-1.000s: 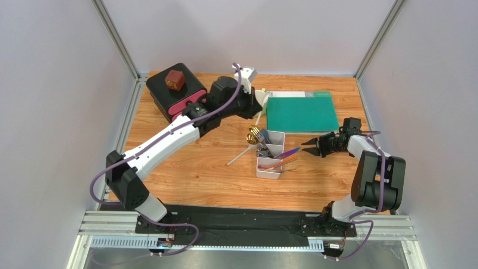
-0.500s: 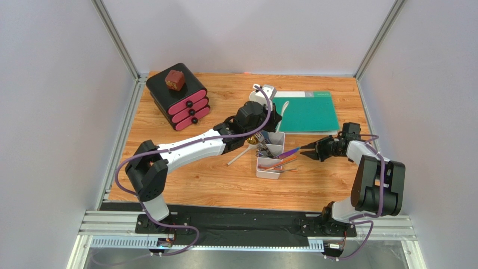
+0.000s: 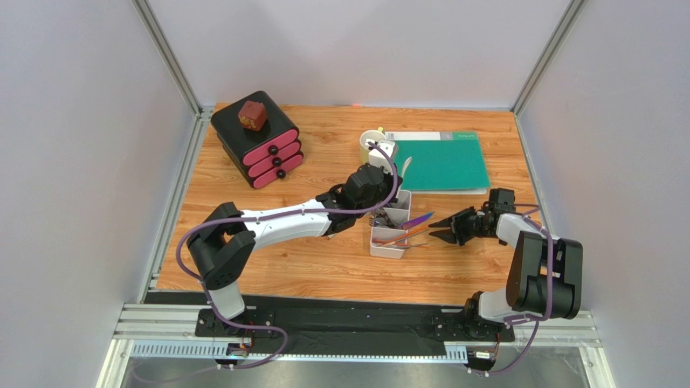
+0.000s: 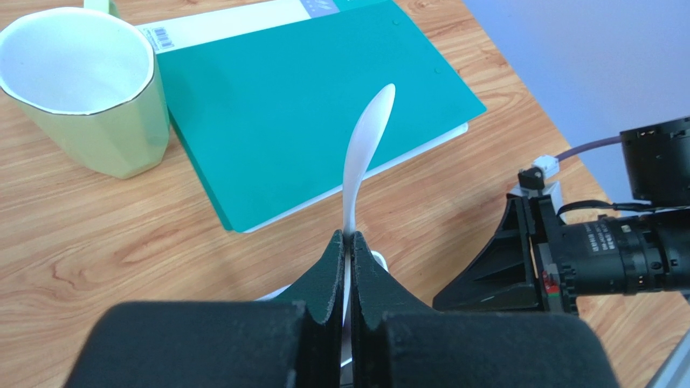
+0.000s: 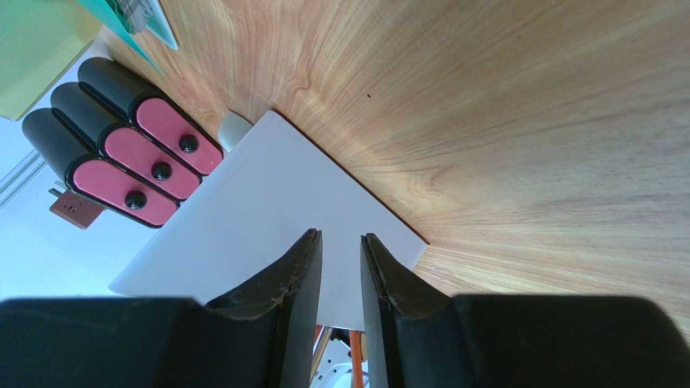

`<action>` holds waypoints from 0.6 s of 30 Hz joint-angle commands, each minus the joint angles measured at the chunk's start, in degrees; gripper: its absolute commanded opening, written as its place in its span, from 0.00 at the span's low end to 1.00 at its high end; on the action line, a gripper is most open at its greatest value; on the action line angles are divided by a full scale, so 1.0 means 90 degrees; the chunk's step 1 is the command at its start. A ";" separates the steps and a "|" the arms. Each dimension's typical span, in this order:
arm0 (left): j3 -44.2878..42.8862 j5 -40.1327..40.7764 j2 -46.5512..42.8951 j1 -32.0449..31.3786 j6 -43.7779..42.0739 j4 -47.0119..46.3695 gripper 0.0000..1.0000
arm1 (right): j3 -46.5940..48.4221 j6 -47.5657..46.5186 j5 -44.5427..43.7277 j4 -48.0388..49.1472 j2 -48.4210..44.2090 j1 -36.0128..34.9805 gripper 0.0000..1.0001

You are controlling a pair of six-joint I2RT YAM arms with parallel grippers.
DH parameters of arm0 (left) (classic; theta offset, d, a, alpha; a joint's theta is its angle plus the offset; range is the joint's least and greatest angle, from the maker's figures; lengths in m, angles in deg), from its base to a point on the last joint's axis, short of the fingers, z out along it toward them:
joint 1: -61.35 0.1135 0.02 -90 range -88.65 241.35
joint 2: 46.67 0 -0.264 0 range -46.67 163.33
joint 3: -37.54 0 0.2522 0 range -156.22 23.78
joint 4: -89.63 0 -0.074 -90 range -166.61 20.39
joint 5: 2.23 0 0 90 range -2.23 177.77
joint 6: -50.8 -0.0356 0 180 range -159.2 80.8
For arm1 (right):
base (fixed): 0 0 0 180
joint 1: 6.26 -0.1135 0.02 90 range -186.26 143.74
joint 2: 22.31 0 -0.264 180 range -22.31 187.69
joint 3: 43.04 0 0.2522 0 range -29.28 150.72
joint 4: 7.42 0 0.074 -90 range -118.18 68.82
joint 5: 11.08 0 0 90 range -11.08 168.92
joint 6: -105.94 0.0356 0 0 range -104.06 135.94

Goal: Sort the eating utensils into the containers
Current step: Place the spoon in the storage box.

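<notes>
The white divided tray [image 3: 387,252] sits mid-table and holds several utensils, among them an iridescent purple one [image 3: 418,219] and orange-brown chopsticks [image 3: 407,236] that stick out to the right. My left gripper [image 3: 387,192] hovers over the tray's far end. In the left wrist view it [image 4: 348,238] is shut on the handle of a white spoon [image 4: 360,153] that points out over the green folder. My right gripper [image 3: 432,235] is just right of the tray, by the chopstick ends. In the right wrist view it [image 5: 340,242] is narrowly open and empty, facing the tray's wall [image 5: 267,218].
A black box with pink drawers [image 3: 257,141] stands at the back left. A pale green mug [image 4: 81,89] and a green folder [image 3: 437,162] lie behind the tray. Grey walls close in both sides.
My left arm has shifted slightly and come lower over the tray's far end, carrying the white spoon. My right gripper has moved nearer and left, toward the chopstick ends, and its jaws have stayed as they were.
</notes>
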 commanded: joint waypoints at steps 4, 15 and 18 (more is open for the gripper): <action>0.0207 0.0127 0.0152 -0.0062 -0.0303 -0.0664 0.00 | 0.0050 -0.0226 0.0204 0.0217 0.0117 -0.0011 0.29; 0.0451 -0.0118 0.0251 -0.0120 -0.0587 -0.0634 0.00 | -0.0086 -0.0227 0.0174 0.0372 0.0157 -0.0011 0.26; 0.0588 -0.0225 0.0066 -0.0130 -0.0693 -0.0634 0.00 | -0.0194 -0.0197 0.0165 0.0421 0.0137 -0.0011 0.25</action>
